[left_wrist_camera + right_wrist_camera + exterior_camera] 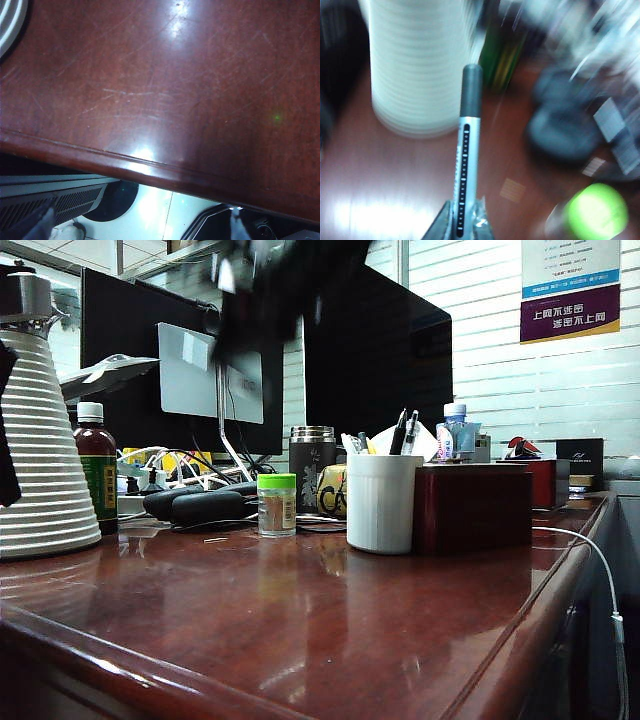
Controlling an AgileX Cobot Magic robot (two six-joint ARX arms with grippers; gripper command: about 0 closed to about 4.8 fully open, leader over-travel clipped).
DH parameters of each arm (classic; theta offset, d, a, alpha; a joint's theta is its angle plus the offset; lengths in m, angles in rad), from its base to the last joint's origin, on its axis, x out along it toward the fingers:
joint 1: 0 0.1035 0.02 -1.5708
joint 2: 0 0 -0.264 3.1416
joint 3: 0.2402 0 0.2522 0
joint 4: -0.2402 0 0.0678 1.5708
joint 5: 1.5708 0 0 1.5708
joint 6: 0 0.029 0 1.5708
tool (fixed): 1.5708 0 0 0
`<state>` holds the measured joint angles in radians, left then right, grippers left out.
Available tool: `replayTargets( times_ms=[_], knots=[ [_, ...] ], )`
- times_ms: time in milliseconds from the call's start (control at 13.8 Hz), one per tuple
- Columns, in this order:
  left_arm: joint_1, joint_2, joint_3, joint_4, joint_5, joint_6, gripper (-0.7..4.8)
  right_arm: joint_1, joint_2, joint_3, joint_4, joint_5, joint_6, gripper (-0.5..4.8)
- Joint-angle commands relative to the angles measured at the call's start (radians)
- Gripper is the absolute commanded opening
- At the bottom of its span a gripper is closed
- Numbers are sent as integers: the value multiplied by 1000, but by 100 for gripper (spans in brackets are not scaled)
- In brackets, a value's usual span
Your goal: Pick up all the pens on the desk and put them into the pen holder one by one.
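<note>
One pen (467, 155) is pinched between the pressed-together fingers of the right gripper (462, 220). It has a dark cap and a pale barrel with a black strip of white marks; the marks are too blurry to read. This gripper is up high over the desk (300, 620), a dark blur at the top of the outside view (285, 290). Below it, in its own camera, are a big white ribbed jug (420, 65) and a small jar with a green lid (597, 210).

One white pen holder (378, 505) stands far back on the desk, right of the middle. At least two dark pens (403, 432) stick out of it, with some paper. One dark-red box (472, 508) touches its right side. One dark tumbler (312, 465) stands behind and to its left.

The left gripper (140, 227) hangs over the near edge of the desk, fingers spread wide and holding nothing.

A poster (570, 285) on the far wall has large Chinese writing below lines too small to read.
</note>
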<state>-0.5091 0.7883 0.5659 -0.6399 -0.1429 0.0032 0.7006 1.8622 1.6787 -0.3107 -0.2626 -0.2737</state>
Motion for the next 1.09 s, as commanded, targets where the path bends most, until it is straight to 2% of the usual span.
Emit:
replayTargets(
  times_ms=[72, 290, 434, 652, 796, 941, 1086],
  knots=[
    [0, -2, 3, 25, -3, -3, 479, -39, -71, -2, 129, -6, 90, -2],
    [0, -2, 3, 33, -3, -3, 479, -85, -123, -21, 152, -1, 125, -2],
    [0, -2, 3, 55, -3, -3, 479, -98, -225, -66, 158, 79, 138, -2],
    [0, -1, 3, 73, -3, -3, 479, -115, -455, -166, 88, 148, 147, -1],
    [0, -1, 3, 74, 2, -3, 479, -115, -620, -297, 87, 187, 148, -1],
    [0, -1, 3, 74, 8, -3, 479, -115, -736, -502, 175, 201, 172, -1],
    [0, -1, 3, 78, 8, -3, 479, -115, -747, -705, 415, 197, 217, -1]
  ],
)
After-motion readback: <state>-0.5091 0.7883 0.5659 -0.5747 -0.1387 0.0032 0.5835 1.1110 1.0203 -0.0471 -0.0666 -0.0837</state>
